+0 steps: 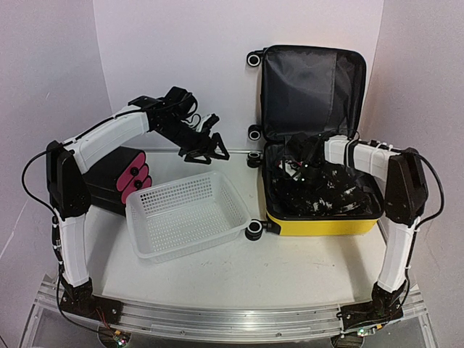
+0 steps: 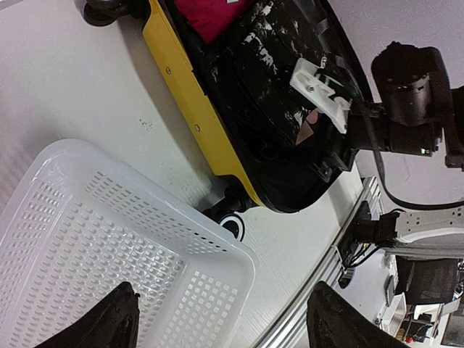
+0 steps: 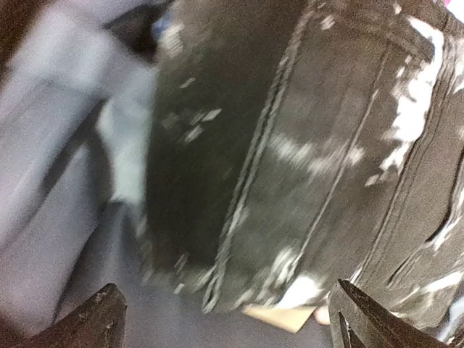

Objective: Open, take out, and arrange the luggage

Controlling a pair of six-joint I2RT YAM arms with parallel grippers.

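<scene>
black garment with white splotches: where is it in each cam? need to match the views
Top external: the garment lies right of centre, in the lower half of the luggage.
Left wrist: top centre, inside the yellow shell.
Right wrist: fills most of the frame, blurred.
Shared landmark: the right gripper, open over the garment in all three views.

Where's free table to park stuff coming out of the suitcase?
Bare table strip in front of basket and luggage, up to the near edge; basket itself empty. Crowded: luggage base, clothes plus open right gripper; left edge, black case.
</scene>
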